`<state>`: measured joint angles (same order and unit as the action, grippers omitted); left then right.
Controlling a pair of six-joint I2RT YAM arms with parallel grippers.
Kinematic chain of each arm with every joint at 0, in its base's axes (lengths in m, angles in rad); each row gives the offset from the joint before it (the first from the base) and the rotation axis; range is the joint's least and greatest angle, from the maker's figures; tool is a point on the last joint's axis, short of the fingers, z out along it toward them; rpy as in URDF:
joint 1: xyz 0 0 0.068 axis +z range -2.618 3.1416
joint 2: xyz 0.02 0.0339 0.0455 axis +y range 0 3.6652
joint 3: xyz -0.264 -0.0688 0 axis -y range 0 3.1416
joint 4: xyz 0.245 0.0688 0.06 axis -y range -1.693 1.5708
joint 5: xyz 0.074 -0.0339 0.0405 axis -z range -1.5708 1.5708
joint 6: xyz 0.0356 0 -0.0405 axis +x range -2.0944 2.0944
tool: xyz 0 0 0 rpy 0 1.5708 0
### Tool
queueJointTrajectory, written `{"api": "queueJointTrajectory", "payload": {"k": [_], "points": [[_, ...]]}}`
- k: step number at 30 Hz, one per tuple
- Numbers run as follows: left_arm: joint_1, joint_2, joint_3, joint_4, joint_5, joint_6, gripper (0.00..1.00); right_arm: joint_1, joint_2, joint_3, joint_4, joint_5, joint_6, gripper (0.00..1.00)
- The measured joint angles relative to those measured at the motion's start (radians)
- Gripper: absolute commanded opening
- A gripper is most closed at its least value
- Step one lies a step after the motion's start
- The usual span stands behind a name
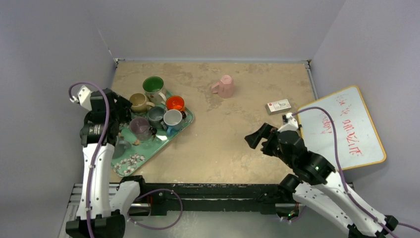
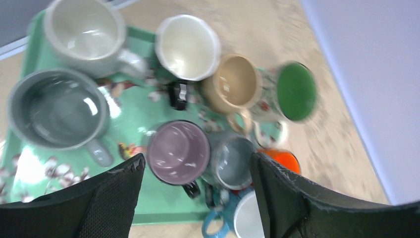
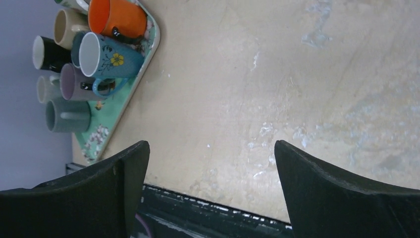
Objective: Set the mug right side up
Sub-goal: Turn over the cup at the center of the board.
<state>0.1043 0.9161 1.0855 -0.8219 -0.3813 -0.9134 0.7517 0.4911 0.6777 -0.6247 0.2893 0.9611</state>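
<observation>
Tan and scuffed, the table (image 1: pixel 223 148) carried the pink mug (image 1: pixel 224 87) alone toward its far edge, around the middle, well apart from everything else. It seemed to stand mouth down, base upward, though at that distance in the overhead view I could not be sure of the rim. Its handle (image 1: pixel 215 90) stuck out toward the left. It looked like glazed ceramic: stiff, fairly light, slippery on the wall and apt to chip if dropped. So the handle, or a pinch across the body near the base, seemed the safest hold.

Neither wrist camera showed it. The right gripper (image 3: pixel 210 148) hung over bare table near the front, jaws spread wide with nothing between them. The left gripper (image 2: pixel 197 157), likewise spread and empty, hovered over a green tray (image 1: pixel 130 161) crowded with upright mugs (image 2: pixel 178 151). A small box (image 1: pixel 278 106) and a whiteboard (image 1: pixel 346 129) lay to the right; the writing on both was unreadable.
</observation>
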Motion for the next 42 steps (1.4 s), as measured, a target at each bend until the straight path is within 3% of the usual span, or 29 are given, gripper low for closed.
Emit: {"api": "queueJointTrajectory", "payload": {"k": [4,8,11,18,25,31,42], "points": [[0.000,-0.074,0.011,0.079,0.241,0.180,0.84,0.000,0.154,0.008,0.147,-0.023,-0.153,0.97],[0.000,-0.122,-0.011,0.163,0.574,0.322,0.87,0.000,0.330,0.061,0.291,-0.046,-0.341,0.97],[0.000,-0.154,-0.078,0.223,0.799,0.385,0.88,0.000,0.492,0.171,0.368,-0.052,-0.498,0.98],[0.000,-0.201,-0.232,0.286,1.110,0.441,0.88,-0.008,0.862,0.525,0.462,-0.085,-0.843,0.99],[-0.028,-0.350,-0.341,0.303,1.129,0.474,0.88,-0.068,1.159,0.774,0.420,-0.161,-1.060,0.96],[-0.050,-0.419,-0.346,0.310,1.106,0.492,0.87,-0.151,1.396,1.050,0.293,-0.277,-1.188,0.68],[-0.055,-0.441,-0.348,0.304,1.048,0.510,0.87,-0.204,1.705,1.423,0.084,-0.425,-1.387,0.71]]}}
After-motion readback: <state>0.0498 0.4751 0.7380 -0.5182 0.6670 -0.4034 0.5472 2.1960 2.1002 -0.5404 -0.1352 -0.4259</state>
